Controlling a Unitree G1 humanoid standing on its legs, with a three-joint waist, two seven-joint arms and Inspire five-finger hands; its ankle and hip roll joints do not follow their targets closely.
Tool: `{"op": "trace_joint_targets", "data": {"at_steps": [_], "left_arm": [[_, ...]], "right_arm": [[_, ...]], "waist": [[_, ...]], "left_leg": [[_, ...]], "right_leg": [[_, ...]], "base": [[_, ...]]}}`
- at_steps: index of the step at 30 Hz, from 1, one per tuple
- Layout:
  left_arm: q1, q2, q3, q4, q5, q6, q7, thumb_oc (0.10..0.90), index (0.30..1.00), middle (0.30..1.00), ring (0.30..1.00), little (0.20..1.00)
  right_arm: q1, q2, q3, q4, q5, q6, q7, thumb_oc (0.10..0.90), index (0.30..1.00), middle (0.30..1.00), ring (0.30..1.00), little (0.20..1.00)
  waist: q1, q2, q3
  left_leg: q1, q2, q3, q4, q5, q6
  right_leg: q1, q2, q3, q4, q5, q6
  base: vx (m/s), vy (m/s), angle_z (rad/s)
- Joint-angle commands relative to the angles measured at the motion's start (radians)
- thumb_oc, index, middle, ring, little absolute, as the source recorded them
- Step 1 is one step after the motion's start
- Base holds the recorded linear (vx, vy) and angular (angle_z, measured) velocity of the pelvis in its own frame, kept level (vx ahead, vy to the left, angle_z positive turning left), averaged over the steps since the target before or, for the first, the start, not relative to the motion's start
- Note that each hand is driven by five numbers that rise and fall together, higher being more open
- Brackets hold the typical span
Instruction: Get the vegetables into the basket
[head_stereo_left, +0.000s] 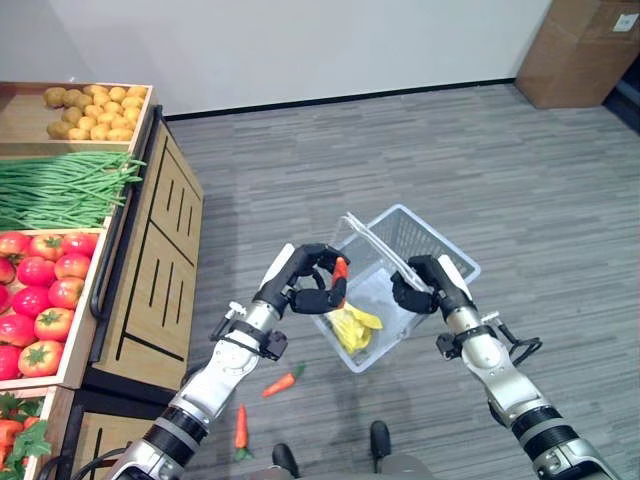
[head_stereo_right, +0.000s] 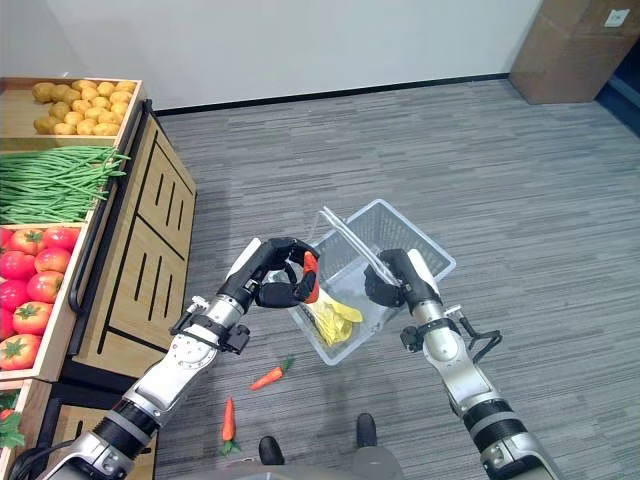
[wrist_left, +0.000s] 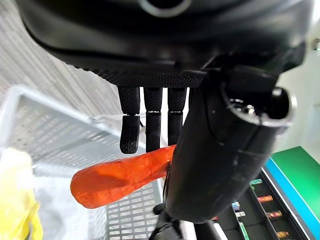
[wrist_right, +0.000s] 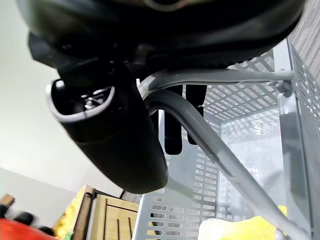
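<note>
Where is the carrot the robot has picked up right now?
The carrot is pinched in the left hand, held over the near-left rim of the basket that the right hand carries by its handle.

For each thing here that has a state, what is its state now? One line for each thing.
Left hand: shut on a carrot, at the basket's rim.
Right hand: shut on the basket handle.
Basket: held off the floor, tilted, yellow vegetable inside.
Two carrots: lying on the floor, not in the basket.
Stand crates: filled with potatoes, green beans and tomatoes.
</note>
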Motion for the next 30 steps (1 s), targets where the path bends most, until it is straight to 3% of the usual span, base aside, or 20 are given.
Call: {"op": "trace_joint_targets", "data": {"at_steps": [1,16,17,18,19,30], "left_arm": [[-0.131,-0.019,-0.049,-0.002,0.038,-0.070,0.055,0.400,0.300,0.300,0.300,0.300],[-0.184,-0.104,-0.108,0.170,0.108,-0.032,0.149,0.400,0.300,0.300,0.300,0.300],[-0.193,-0.118,-0.115,0.213,0.138,-0.007,0.172,0.400,0.300,0.300,0.300,0.300],[-0.196,-0.123,-0.122,0.232,0.150,0.001,0.165,0.573,0.542,0.542,0.542,0.542],[-0.197,-0.121,-0.126,0.241,0.170,0.007,0.159,0.900,1.000,1.000,1.000,1.000],[-0.193,-0.116,-0.128,0.336,0.331,0.064,0.181,0.900,1.000,1.000,1.000,1.000]], "right_arm": [[-0.166,0.048,-0.041,-0.157,0.080,-0.140,-0.059,0.400,0.300,0.300,0.300,0.300],[-0.151,0.082,0.074,-0.256,0.112,-0.139,-0.029,0.400,0.300,0.300,0.300,0.300],[-0.155,0.084,0.099,-0.271,0.114,-0.136,-0.031,0.400,0.300,0.300,0.300,0.300],[-0.156,0.083,0.101,-0.279,0.114,-0.134,-0.032,0.400,0.300,0.300,0.300,0.300],[-0.156,0.082,0.104,-0.287,0.117,-0.134,-0.030,0.400,0.300,0.300,0.300,0.300],[-0.137,0.063,0.084,-0.275,0.119,-0.118,-0.040,0.400,0.300,0.300,0.300,0.300]], "waist": [[0.008,-0.054,-0.091],[-0.009,-0.061,-0.092],[-0.010,-0.062,-0.090],[-0.010,-0.061,-0.089],[-0.010,-0.061,-0.089],[-0.005,-0.059,-0.092]], "left_leg": [[-0.005,0.021,-0.054,0.000,-0.036,-0.034],[-0.001,0.023,-0.044,0.000,-0.035,-0.036],[-0.001,0.024,-0.040,0.000,-0.033,-0.037],[-0.002,0.024,-0.040,0.000,-0.033,-0.036],[-0.001,0.024,-0.040,0.000,-0.033,-0.036],[0.000,0.022,-0.048,0.000,-0.036,-0.034]], "right_leg": [[0.007,-0.053,-0.015,0.007,-0.009,0.057],[0.006,-0.050,-0.008,0.009,-0.009,0.054],[0.004,-0.050,-0.006,0.010,-0.008,0.054],[0.002,-0.049,-0.005,0.010,-0.007,0.053],[0.002,-0.049,-0.004,0.010,-0.007,0.053],[0.007,-0.053,-0.012,0.012,-0.009,0.055]], "base": [[0.00,0.000,0.00],[0.00,-0.001,-0.01],[-0.02,-0.003,-0.05],[-0.02,-0.005,-0.06],[-0.01,-0.001,-0.05],[0.00,0.000,0.00]]}}
